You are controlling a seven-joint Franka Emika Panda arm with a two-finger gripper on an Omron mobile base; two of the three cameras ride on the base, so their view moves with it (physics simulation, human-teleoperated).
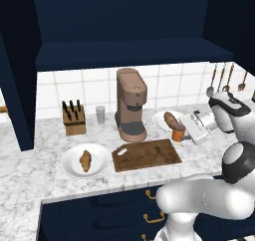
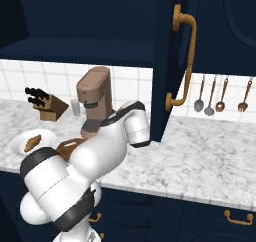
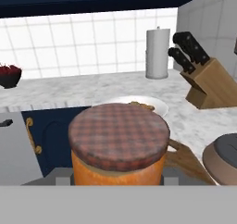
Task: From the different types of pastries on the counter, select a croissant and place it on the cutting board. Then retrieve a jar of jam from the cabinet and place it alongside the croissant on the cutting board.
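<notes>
Gripper [image 1: 183, 131] is closed on the jar [image 1: 178, 134], held low at the right end of the counter [image 1: 30, 170], just off the board's far right corner

Key relation: board [image 1: 146, 155] lies left of and nearer than the jar, long axis running left-right, so the drop looks like a short move left and toward the near edge. Board top is bare; croissant [image 1: 85, 161] sits on the white plate [image 1: 69, 163] left of the board, so step one reads as not done

Cabinet [image 1: 124, 31] hangs open above, shelf dark

Left base view gives the whole layout: coffee machine [image 1: 131, 104] behind the board, loaf [image 1: 172, 119] on a far plate right beside the jar, knife block [image 1: 73, 119] far left

Hand view adds the jar's checked lid [image 3: 119, 136] close up, with the board's handle tab [image 3: 187, 160] poking out beside it

Right base view: arm hides most of the board
</notes>
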